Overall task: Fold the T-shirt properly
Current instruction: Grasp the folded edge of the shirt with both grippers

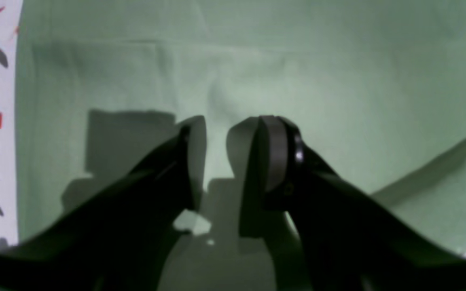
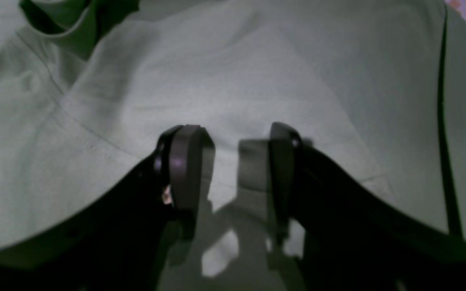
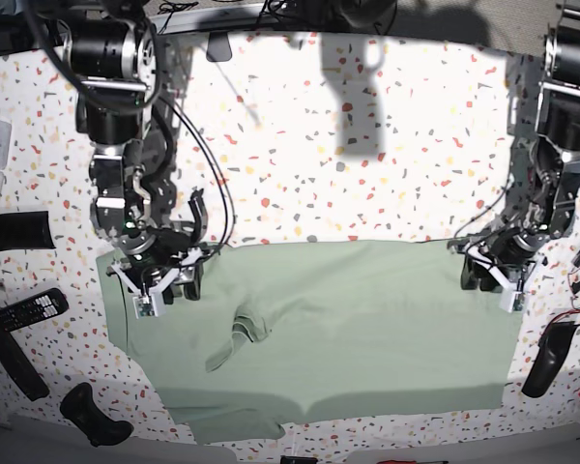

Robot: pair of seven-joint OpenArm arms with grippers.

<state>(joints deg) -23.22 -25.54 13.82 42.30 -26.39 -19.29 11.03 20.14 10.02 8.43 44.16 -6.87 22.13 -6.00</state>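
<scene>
Hovering just above the cloth, the left gripper point(image 1: 216, 133) is seen with its jaws parted, nothing between them. The right gripper point(image 2: 227, 155) is likewise spread and empty near the collar point(image 2: 61, 24). The T-shirt point(image 3: 348, 329) is laid flat across the speckled table point(image 3: 367, 155), partly folded.

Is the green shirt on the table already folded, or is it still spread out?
Partly folded. The pale mint-green fabric T-shirt lies flat and wide on the speckled table, its far edge a straight line, a sleeve bunched on top. Not a compact fold.
</scene>
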